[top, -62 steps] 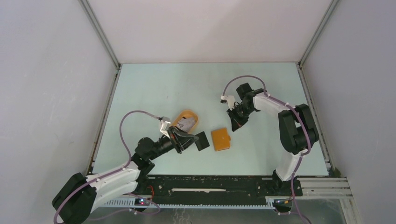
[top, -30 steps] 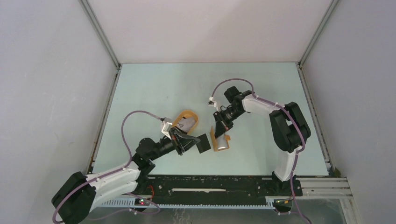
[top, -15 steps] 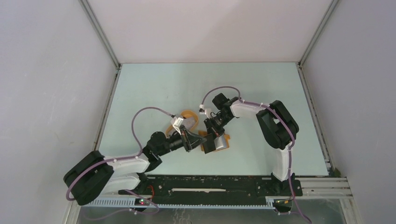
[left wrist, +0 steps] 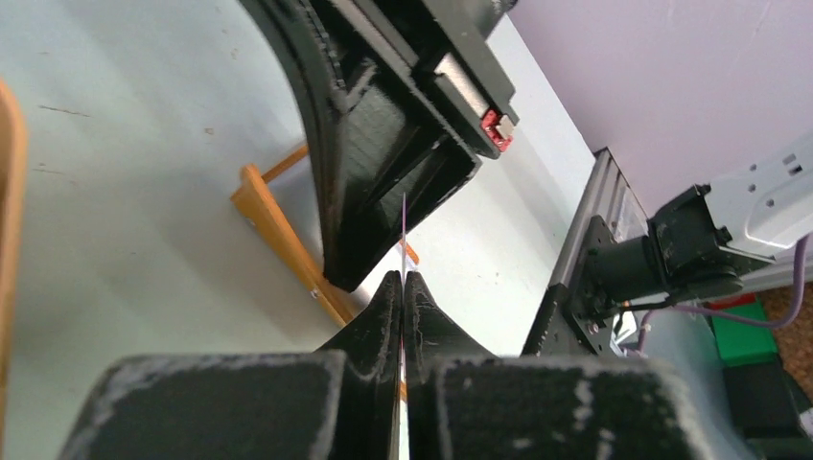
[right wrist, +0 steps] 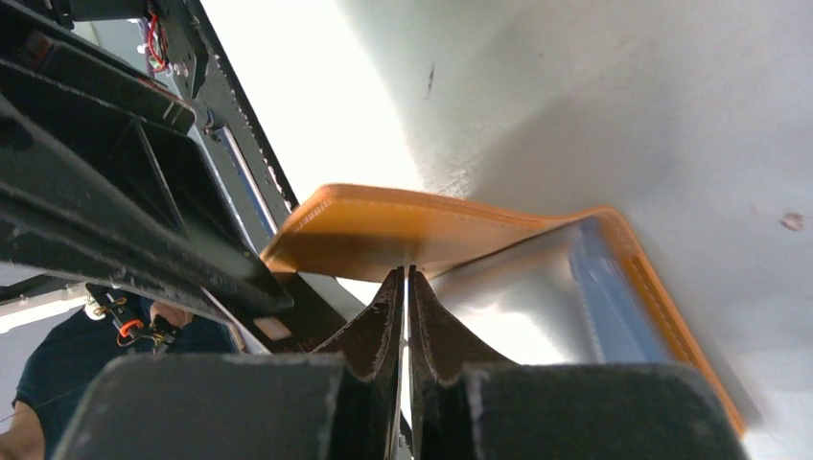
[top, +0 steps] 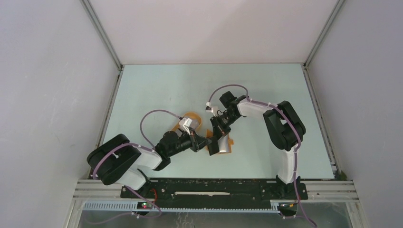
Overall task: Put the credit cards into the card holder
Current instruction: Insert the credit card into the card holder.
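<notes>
The orange card holder [top: 226, 147] lies open near the table's middle. Its flap [right wrist: 412, 225] stands raised and the blue-grey lining [right wrist: 596, 287] shows. My right gripper [top: 218, 135] comes from behind, its jaws together but for a hairline slit. Its tips [right wrist: 405, 273] rest against the raised flap's edge and nothing lies between them. My left gripper [top: 207, 142] is at the holder's left edge, shut on a thin credit card [left wrist: 404, 235] seen edge-on. The card's tip sits just short of the black right gripper [left wrist: 383, 144], with the holder's orange edge [left wrist: 278, 230] to its left.
An oval orange tray [top: 192, 117] sits behind the left wrist, mostly hidden by it; its rim [left wrist: 10, 240] shows at the left of the left wrist view. The aluminium rail [top: 214, 183] with both arm bases runs along the near edge. White walls enclose the table.
The left arm has stretched to the right, carrying the card to the holder's edge. The right gripper came in from the back, flipped the holder's flap open and stays against it.
</notes>
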Motion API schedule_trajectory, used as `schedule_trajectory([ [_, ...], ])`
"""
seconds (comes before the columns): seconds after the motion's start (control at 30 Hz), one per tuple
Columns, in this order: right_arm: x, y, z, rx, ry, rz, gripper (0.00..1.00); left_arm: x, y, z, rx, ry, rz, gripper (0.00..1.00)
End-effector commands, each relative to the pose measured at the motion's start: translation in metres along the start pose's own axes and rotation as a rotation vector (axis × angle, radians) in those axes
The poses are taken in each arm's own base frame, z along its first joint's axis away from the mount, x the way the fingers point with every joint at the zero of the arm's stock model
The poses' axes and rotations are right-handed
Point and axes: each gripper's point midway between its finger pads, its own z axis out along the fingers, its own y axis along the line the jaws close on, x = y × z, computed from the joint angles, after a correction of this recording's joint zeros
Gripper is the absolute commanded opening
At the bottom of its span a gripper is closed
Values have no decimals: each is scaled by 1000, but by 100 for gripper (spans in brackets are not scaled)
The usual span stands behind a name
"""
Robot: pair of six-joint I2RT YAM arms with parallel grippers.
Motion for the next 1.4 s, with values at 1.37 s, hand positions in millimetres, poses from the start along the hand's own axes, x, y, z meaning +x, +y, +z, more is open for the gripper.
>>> schedule_trajectory([
  [1.37,-6,-33,-52,185,-34,-61,36,-19,18,-14,-11,-124,-67,0],
])
